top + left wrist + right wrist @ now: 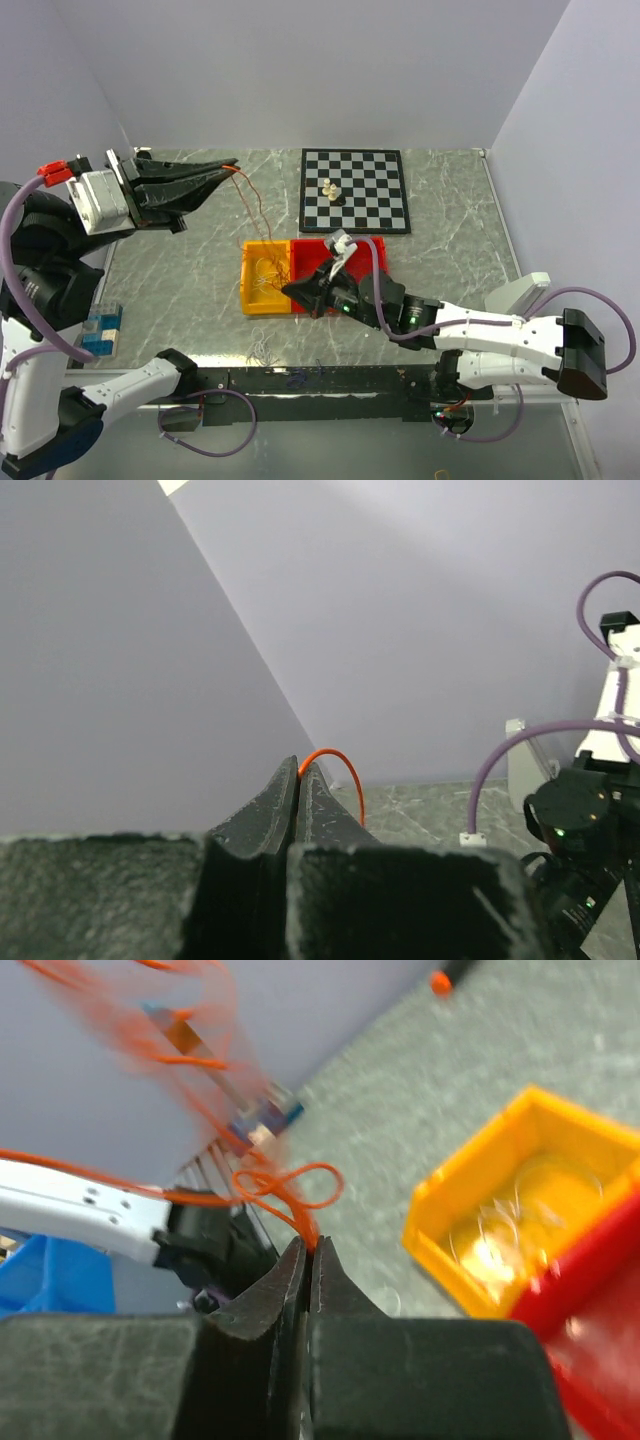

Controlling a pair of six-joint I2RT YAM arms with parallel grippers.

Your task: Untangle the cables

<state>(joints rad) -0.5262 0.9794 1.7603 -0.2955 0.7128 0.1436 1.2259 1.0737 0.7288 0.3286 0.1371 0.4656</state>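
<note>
Nearest the arm bases, the right gripper (pixel 293 291) is well above the yellow bin (pixel 248 290), where most of the cables (pixel 266 276) lie as a thin, pale snarl. Its jaws are clenched. The wrist view shows an orange cable (pixel 290 1188) pinched at the tips, with loose loops just above them. This grip looks meant to anchor the strand above the bunch.

Farther back and to the left, the left gripper (pixel 230 166) hangs high above the table (pixel 180 270), also clamped tight on the orange cable. Thin orange lines run from its tips down toward the bin. Holding one end high and the other lower probably serves to draw this strand clear of the others.

As for the surroundings, blue blocks (pixel 100 330) sit at the near left edge, close together. The red bin (pixel 312 248) touches the yellow one and is partly hidden under the right arm. The bin walls and the loops by the right tips look like the likeliest snags. At the far side, the chessboard (pixel 380 200) carries two small chess pieces (pixel 331 190), clear of the wire.
</note>
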